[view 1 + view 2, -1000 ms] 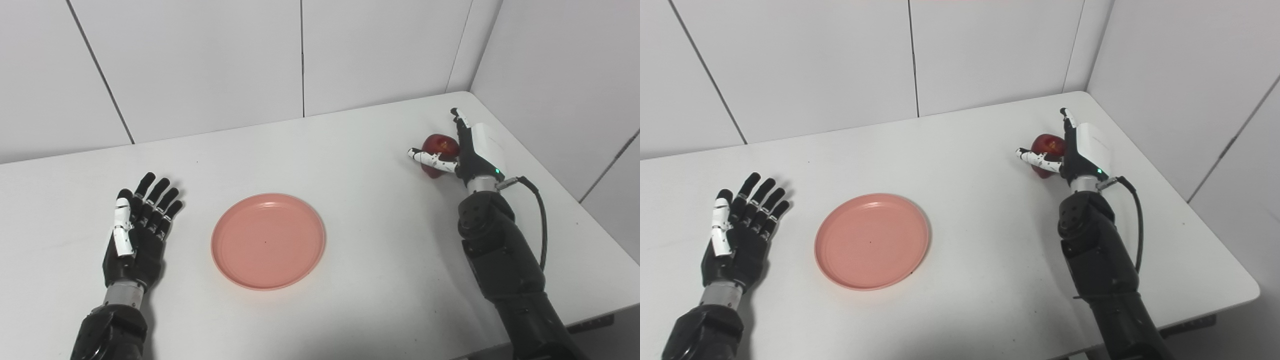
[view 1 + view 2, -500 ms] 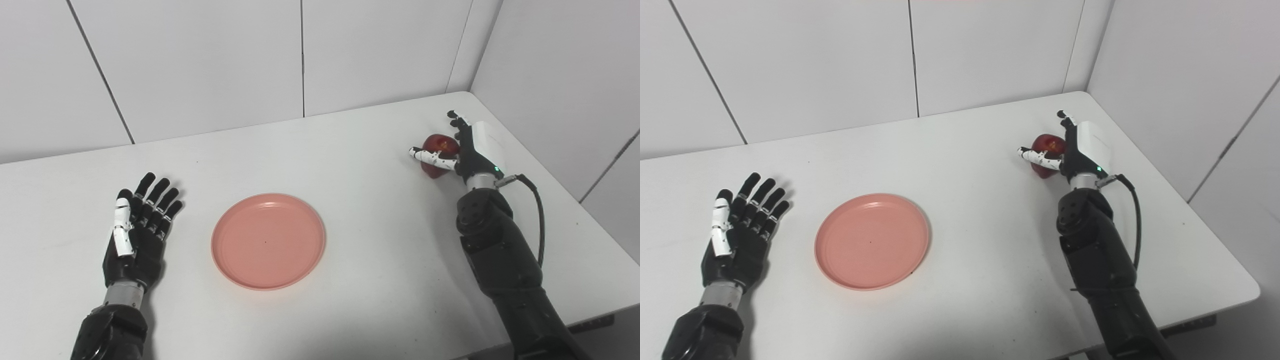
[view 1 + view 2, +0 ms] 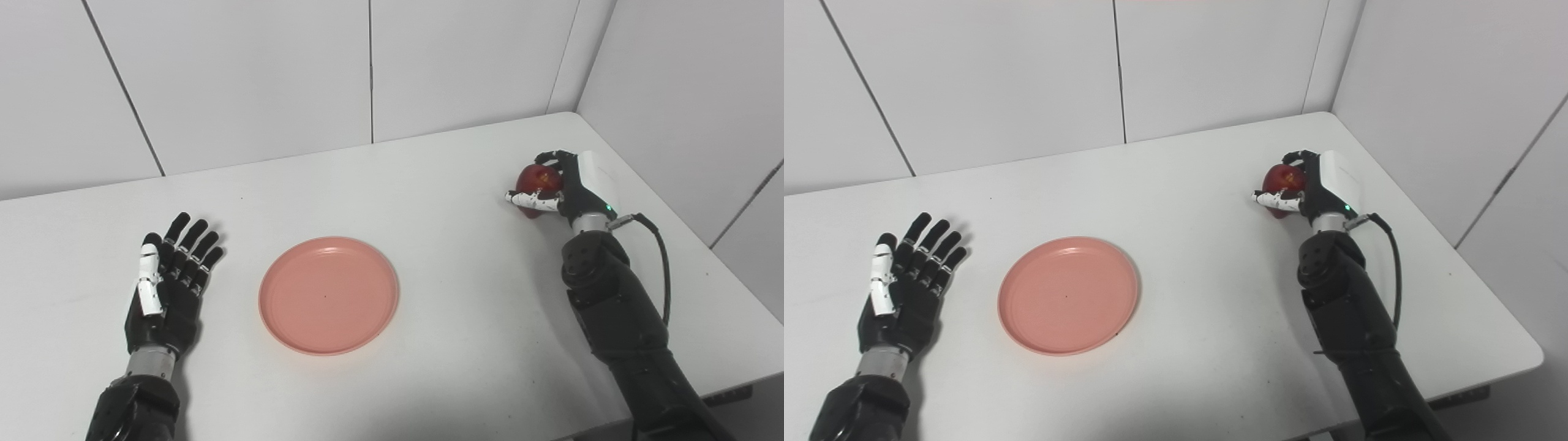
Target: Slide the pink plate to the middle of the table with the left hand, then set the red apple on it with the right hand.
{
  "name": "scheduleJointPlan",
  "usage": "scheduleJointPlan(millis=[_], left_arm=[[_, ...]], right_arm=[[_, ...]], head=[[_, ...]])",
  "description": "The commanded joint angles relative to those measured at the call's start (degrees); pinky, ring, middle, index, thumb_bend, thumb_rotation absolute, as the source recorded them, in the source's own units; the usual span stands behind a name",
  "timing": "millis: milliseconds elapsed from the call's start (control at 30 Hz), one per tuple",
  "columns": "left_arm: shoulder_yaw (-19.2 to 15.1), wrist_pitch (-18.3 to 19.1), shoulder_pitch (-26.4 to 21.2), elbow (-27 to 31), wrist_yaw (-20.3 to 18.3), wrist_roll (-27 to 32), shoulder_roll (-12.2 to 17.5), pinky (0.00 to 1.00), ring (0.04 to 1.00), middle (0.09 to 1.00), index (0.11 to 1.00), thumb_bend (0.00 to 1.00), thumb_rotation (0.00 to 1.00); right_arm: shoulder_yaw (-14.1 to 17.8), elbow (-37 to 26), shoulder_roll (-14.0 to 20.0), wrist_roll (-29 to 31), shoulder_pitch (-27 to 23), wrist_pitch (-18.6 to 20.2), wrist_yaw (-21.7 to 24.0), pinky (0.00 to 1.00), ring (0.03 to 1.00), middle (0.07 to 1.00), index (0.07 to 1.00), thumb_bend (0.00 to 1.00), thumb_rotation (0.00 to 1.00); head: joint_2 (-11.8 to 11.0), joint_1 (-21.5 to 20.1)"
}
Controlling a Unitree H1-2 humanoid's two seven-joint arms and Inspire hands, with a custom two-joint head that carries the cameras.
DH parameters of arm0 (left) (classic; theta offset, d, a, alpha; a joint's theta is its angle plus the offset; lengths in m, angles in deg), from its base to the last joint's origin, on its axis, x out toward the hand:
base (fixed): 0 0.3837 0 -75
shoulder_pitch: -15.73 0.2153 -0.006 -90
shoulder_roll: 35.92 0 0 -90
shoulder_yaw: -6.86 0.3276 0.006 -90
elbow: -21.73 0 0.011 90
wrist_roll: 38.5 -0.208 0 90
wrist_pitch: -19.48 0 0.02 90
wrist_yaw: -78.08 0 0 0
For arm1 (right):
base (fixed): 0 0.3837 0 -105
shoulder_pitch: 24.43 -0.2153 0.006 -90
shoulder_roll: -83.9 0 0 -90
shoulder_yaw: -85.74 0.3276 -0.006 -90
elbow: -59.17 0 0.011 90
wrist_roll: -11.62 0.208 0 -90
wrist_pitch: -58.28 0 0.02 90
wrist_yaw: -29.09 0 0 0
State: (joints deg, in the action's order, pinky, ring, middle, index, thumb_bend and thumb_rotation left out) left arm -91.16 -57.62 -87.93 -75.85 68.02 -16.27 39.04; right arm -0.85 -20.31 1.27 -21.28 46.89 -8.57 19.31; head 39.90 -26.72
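Right hand closed around the red apple at the far right of the table.

The right hand (image 3: 566,187) wraps the red apple (image 3: 538,182), fingers curled over its top and thumb under its near side, at the table's (image 3: 429,184) far right. The pink plate (image 3: 329,295) lies empty near the table's middle, well apart from the apple. Left of the plate, the left hand (image 3: 166,288) rests with fingers spread, holding nothing.

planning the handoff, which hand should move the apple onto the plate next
Right. The right hand is already curled around the red apple at the table's right side, while the left hand lies open beside the pink plate, far from the fruit.
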Motion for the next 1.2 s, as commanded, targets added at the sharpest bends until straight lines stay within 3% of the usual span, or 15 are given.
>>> scheduleJointPlan(millis=[0, 267, 333, 400, 633, 833, 1000, 1167], left_arm=[[0.01, 3.91, 1.80, -1.35, 1.90, -0.55, 0.24, 0.89, 0.871, 0.880, 0.874, 0.37, 1.00], [0.07, 3.62, 1.82, -1.59, 1.63, -0.52, 0.38, 0.89, 0.871, 0.880, 0.875, 0.37, 1.00], [0.03, 3.82, 1.80, -1.50, 1.71, -0.42, 0.33, 0.89, 0.877, 0.885, 0.879, 0.37, 1.00], [0.02, 3.73, 1.81, -1.55, 1.63, -0.38, 0.34, 0.90, 0.879, 0.885, 0.879, 0.37, 1.00], [-0.07, 3.81, 1.76, -1.68, 1.71, -0.27, 0.24, 0.90, 0.879, 0.885, 0.880, 0.37, 1.00], [0.08, 3.21, 1.85, -1.85, 1.49, -0.50, 0.31, 0.90, 0.880, 0.886, 0.879, 0.37, 1.00], [0.03, 3.64, 1.82, -1.68, 1.83, -0.48, 0.14, 0.90, 0.882, 0.887, 0.882, 0.38, 1.00], [0.08, 3.14, 1.78, -2.09, 1.63, -0.56, 0.14, 0.90, 0.881, 0.886, 0.878, 0.38, 1.00]], right_arm=[[-0.09, -0.41, 2.20, -0.30, -2.62, -2.96, -1.85, 0.44, 0.511, 0.560, 0.565, 0.85, 0.21], [-1.77, 0.69, 3.17, -1.01, -2.90, -1.72, -1.24, 0.39, 0.472, 0.520, 0.513, 0.84, 0.16], [-2.03, 0.66, 3.22, -0.94, -2.86, -1.53, -1.17, 0.36, 0.443, 0.504, 0.489, 0.58, 0.15], [-2.05, 0.50, 3.10, -0.82, -2.73, -1.64, -1.42, 0.32, 0.404, 0.480, 0.485, 0.53, 0.14], [-1.56, 0.11, 2.59, -0.77, -2.51, -2.70, -3.56, 0.27, 0.352, 0.432, 0.484, 0.52, 0.13], [-0.86, -2.15, 2.17, -0.86, -2.21, -2.47, -5.07, 0.27, 0.362, 0.449, 0.484, 0.52, 0.13], [-0.74, -5.00, 2.22, -1.38, -1.89, -1.65, -4.58, 0.28, 0.373, 0.458, 0.484, 0.52, 0.13], [-1.08, -9.71, 2.12, -2.20, -1.56, -0.59, -3.53, 0.23, 0.321, 0.410, 0.483, 0.52, 0.13]], head=[[0.03, 0.03], [0.12, 0.04], [0.12, 0.04], [0.22, 0.15], [0.21, 0.20], [0.15, 0.26], [0.15, 0.38], [0.11, 0.55]])
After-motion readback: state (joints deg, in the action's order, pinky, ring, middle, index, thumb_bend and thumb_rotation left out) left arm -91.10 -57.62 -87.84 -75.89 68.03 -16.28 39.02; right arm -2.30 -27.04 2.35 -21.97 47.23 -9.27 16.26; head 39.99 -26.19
